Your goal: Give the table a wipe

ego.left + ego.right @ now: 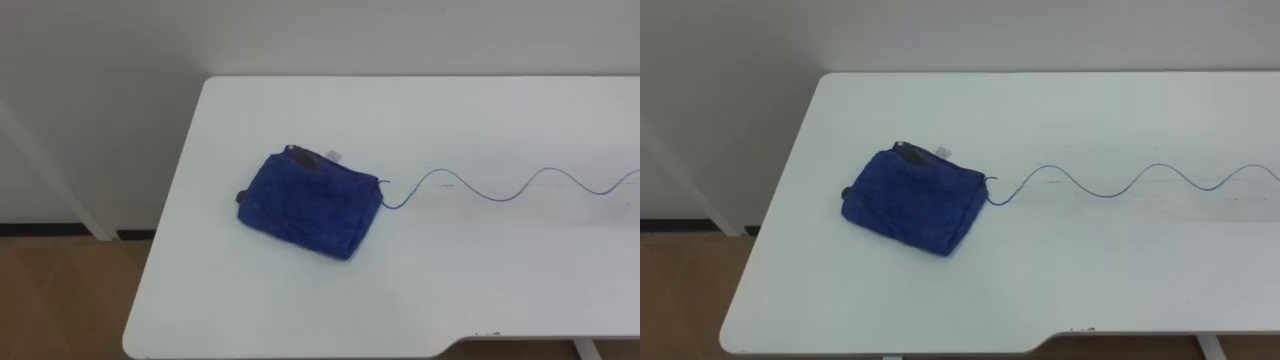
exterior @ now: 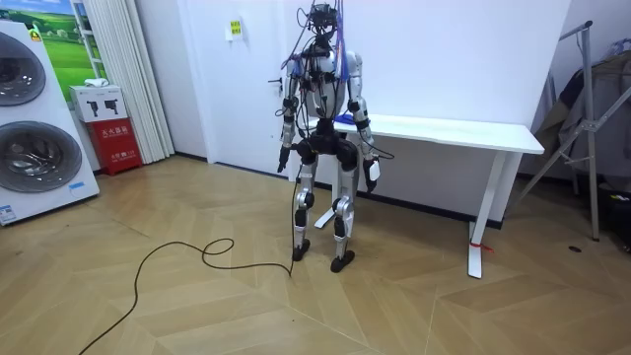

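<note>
Room view, left to right: two washing machines (image 2: 30,148) at the left edge are the nearest thing to a container, their doors closed and any contents not discernible. At about the centre the robot stands upright on the wooden floor, facing the left end of the white table (image 2: 463,128), which extends toward the right of the frame. Both arms hang at its sides, the left hand (image 2: 283,158) and the right hand (image 2: 373,175) below tabletop level. Whether the fingers of either hand are spread or curled cannot be told, and nothing is seen in either.

Eye view, left to right: the blue cloth (image 1: 312,203), folded into a thick pad, lies left of centre on the tabletop, clear of the table's left edge and of both hands. A small pale label shows at its upper edge. From the cloth's right side a thin blue wavy line (image 1: 500,190) runs unbroken to the right edge of the frame.

Progress, as judged: wiping has not begun. The line, probably the mark to be removed, is intact along its whole length. What remains is grasping the cloth, sweeping it along the line and clearing the surface
</note>
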